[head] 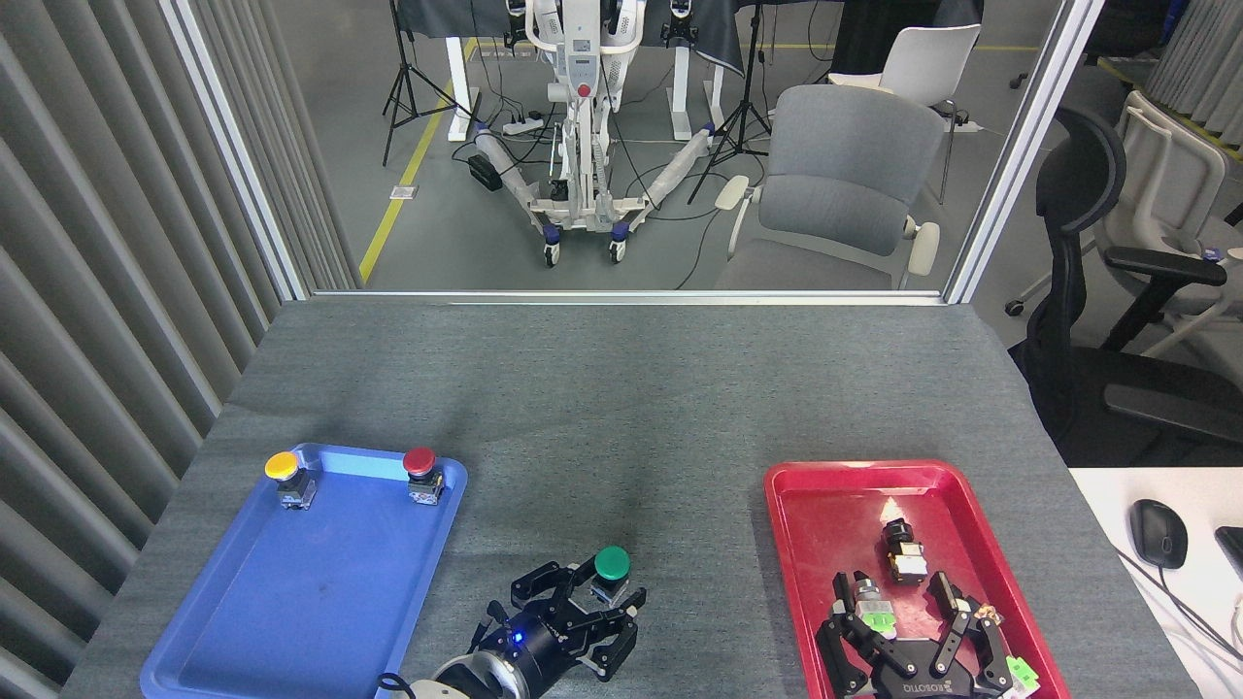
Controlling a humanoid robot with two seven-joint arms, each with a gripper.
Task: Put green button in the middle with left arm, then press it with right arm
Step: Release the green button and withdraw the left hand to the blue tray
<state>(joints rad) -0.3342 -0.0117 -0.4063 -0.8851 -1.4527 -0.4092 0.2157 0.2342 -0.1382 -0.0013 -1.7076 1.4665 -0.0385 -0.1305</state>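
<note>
The left arm is reaching in from the bottom edge, its black multi-fingered left gripper (604,607) pointing up and to the right, low over the dark-grey felt-textured tabletop (621,408). Its fingers are spread open around the square silver-and-black base of the small push-button with the round dark-green mushroom cap (611,563), which is sitting between the rectangular blue plastic tray (243,602) and the glossy red plastic tray (816,524). The black right gripper (908,621) is hanging over the red tray with its fingers spread wide, grasping nothing. A yellow-capped button (283,467) and a red-capped button (419,461) are standing upright in the blue tray's far corners.
</note>
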